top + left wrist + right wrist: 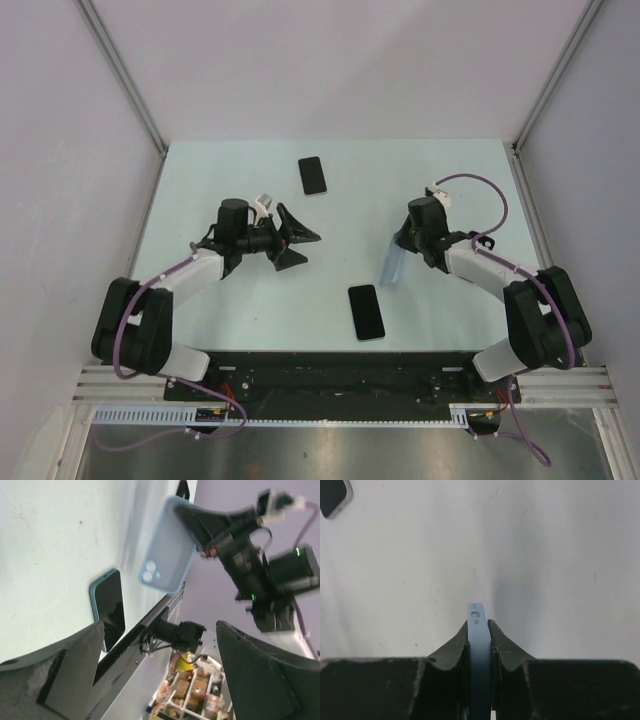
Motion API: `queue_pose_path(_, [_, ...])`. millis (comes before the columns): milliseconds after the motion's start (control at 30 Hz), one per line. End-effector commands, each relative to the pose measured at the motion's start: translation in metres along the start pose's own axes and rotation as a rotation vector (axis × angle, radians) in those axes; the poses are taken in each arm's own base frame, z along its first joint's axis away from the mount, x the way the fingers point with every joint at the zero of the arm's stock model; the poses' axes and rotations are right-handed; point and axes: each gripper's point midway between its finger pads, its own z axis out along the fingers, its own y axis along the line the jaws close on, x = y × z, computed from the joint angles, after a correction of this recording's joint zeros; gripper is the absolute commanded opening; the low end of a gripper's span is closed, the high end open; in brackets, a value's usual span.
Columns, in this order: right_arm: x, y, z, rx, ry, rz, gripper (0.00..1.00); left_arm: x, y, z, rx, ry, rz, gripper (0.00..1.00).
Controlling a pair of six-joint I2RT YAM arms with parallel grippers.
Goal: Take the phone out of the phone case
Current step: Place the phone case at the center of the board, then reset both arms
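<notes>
The phone (366, 312) looks freed, lying flat near the table's (270, 315) front edge, so with your right gripper (479, 629) pinched on the raised blue phone case (167, 545) and your left gripper (298, 246) spread wide, lower the case gently beside it

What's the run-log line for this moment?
left hand: open, empty | right hand: shut on blue case | far phone, near phone: flat on table
</notes>
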Motion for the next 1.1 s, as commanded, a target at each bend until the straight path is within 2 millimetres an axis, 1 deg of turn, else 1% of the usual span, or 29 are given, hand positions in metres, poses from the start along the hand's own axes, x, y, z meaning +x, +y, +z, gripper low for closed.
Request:
queue_pose_path(0, [-0.037,0.035,0.023,-0.259,-0.012,0.102,0.00,0.001,-0.031,-0.031,0.027,-0.075,0.261,0.97])
queue_pose_path(33, [-0.050,0.031,0.029,-0.277,-0.036,0.140,0.00,0.003,-0.026,-0.035,0.001,-0.081,0.261,0.97])
queue_pose_path(67, [-0.053,0.033,0.032,-0.297,-0.028,0.146,0.01,0.004,-0.026,-0.038,-0.003,-0.088,0.292,0.98])
queue_pose_path(100, [-0.055,0.030,0.040,-0.288,-0.026,0.146,0.07,0.004,-0.027,-0.041,-0.002,-0.094,0.303,0.98])
queue_pose_path(133, [-0.059,0.023,0.044,-0.266,-0.032,0.149,0.33,0.006,-0.031,-0.045,0.008,-0.101,0.316,0.98])
queue_pose_path(167, [-0.063,0.014,0.048,-0.227,-0.055,0.154,0.48,0.007,-0.030,-0.045,0.006,-0.101,0.320,0.99])
queue_pose_path(233, [-0.071,-0.002,0.049,-0.163,-0.078,0.170,0.74,0.008,-0.031,-0.046,0.009,-0.104,0.326,0.99])
queue_pose_path(300, [-0.079,-0.012,0.045,-0.119,-0.108,0.176,0.79,0.008,-0.030,-0.046,0.009,-0.102,0.337,0.99])
queue_pose_path(333, [-0.086,-0.016,0.033,-0.101,-0.127,0.172,0.79,0.008,-0.029,-0.047,0.004,-0.101,0.339,0.99])
queue_pose_path(367, [-0.093,-0.023,0.027,-0.058,-0.158,0.164,0.79,0.008,-0.030,-0.047,0.003,-0.101,0.358,0.99])
queue_pose_path(400, [-0.098,-0.027,0.018,-0.036,-0.179,0.156,0.80,0.007,-0.030,-0.048,0.000,-0.100,0.366,0.99])
queue_pose_path(433, [-0.103,-0.037,0.001,0.024,-0.205,0.147,0.80,0.007,-0.029,-0.049,-0.006,-0.098,0.372,1.00])
queue_pose_path(467, [-0.106,-0.041,-0.009,0.050,-0.223,0.138,0.80,0.006,-0.029,-0.050,-0.009,-0.102,0.390,1.00])
queue_pose_path(500, [-0.106,-0.048,-0.016,0.086,-0.231,0.119,0.82,0.004,-0.028,-0.053,-0.010,-0.109,0.392,1.00])
queue_pose_path(533, [-0.102,-0.063,-0.024,0.157,-0.227,0.108,0.87,0.003,-0.029,-0.054,-0.011,-0.111,0.397,1.00])
queue_pose_path(567, [-0.107,-0.066,-0.038,0.167,-0.248,0.106,0.87,0.002,-0.030,-0.057,-0.011,-0.120,0.410,1.00])
queue_pose_path(600, [-0.109,-0.071,-0.044,0.187,-0.253,0.095,0.88,0.000,-0.030,-0.060,-0.016,-0.130,0.408,1.00])
queue_pose_path(633, [-0.104,-0.078,-0.052,0.212,-0.236,0.080,0.88,-0.001,-0.038,-0.063,-0.009,-0.136,0.423,1.00])
queue_pose_path(667, [-0.107,-0.078,-0.063,0.209,-0.249,0.077,0.89,-0.003,-0.042,-0.066,-0.009,-0.144,0.439,1.00])
queue_pose_path(767, [-0.097,-0.086,-0.078,0.231,-0.225,0.063,0.90,-0.009,-0.065,-0.080,-0.011,-0.198,0.515,1.00])
queue_pose_path(800, [-0.091,-0.090,-0.085,0.236,-0.216,0.062,0.91,-0.013,-0.063,-0.084,-0.051,-0.225,0.512,1.00])
queue_pose_path(833, [-0.086,-0.093,-0.088,0.243,-0.209,0.067,0.90,-0.019,-0.072,-0.091,-0.062,-0.263,0.537,1.00])
queue_pose_path(867, [-0.082,-0.094,-0.092,0.246,-0.203,0.074,0.90,-0.022,-0.077,-0.099,-0.074,-0.300,0.574,1.00])
queue_pose_path(900, [-0.072,-0.099,-0.098,0.250,-0.189,0.074,0.90,-0.025,-0.076,-0.106,-0.099,-0.329,0.578,1.00])
queue_pose_path(933, [-0.064,-0.098,-0.101,0.240,-0.184,0.081,0.90,-0.036,-0.076,-0.115,-0.140,-0.400,0.601,1.00])
queue_pose_path(967, [-0.058,-0.098,-0.104,0.232,-0.181,0.082,0.90,-0.037,-0.082,-0.127,-0.146,-0.456,0.628,1.00])
queue_pose_path(1000, [-0.046,-0.104,-0.109,0.233,-0.172,0.087,0.90,-0.041,-0.082,-0.134,-0.171,-0.503,0.634,1.00])
queue_pose_path(1033, [-0.039,-0.103,-0.111,0.222,-0.166,0.101,0.90,-0.048,-0.077,-0.142,-0.213,-0.564,0.643,1.00])
queue_pose_path(1067, [-0.033,-0.105,-0.112,0.219,-0.159,0.105,0.89,-0.047,-0.083,-0.153,-0.212,-0.615,0.667,1.00])
